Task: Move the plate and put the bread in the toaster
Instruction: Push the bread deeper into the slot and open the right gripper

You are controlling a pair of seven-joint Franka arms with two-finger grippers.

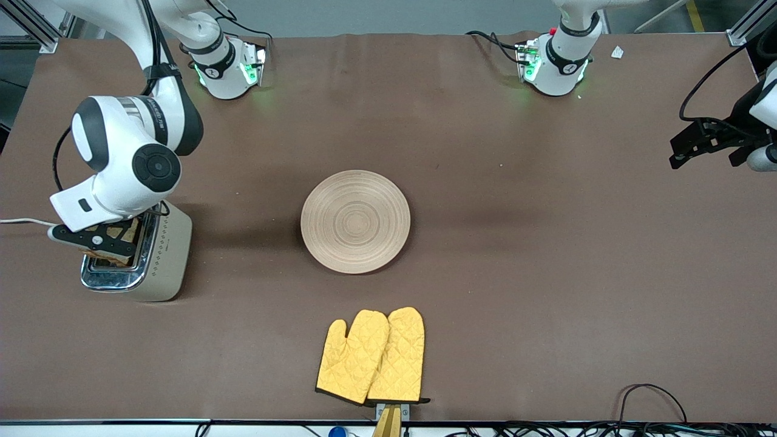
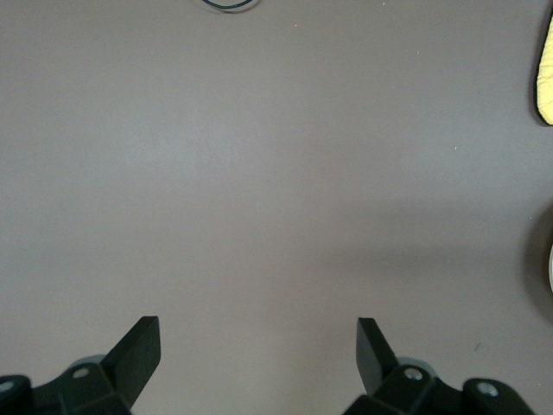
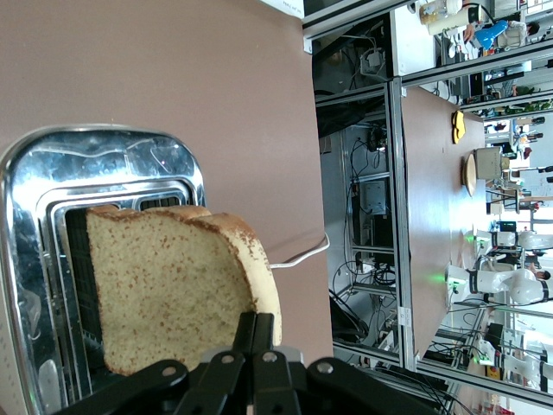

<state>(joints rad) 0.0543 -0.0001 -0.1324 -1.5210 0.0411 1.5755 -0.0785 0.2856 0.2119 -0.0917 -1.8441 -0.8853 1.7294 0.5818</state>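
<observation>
The toaster (image 1: 167, 255) stands at the right arm's end of the table, and its chrome top shows in the right wrist view (image 3: 104, 160). The bread (image 1: 118, 232) leans tilted in a slot and sticks well out of it (image 3: 164, 285). My right gripper (image 1: 91, 241) is over the toaster. Its fingers are pressed together with their tips at the bread's upper crust (image 3: 257, 324). The plate (image 1: 355, 221) lies bare at the table's middle. My left gripper (image 1: 698, 149) waits open and empty over the left arm's end of the table (image 2: 259, 346).
A pair of yellow oven mitts (image 1: 373, 358) lies nearer the front camera than the plate, and one edge shows in the left wrist view (image 2: 546, 73). The toaster's white cord (image 1: 18, 221) runs off the table's edge. Cables lie along the table's front edge.
</observation>
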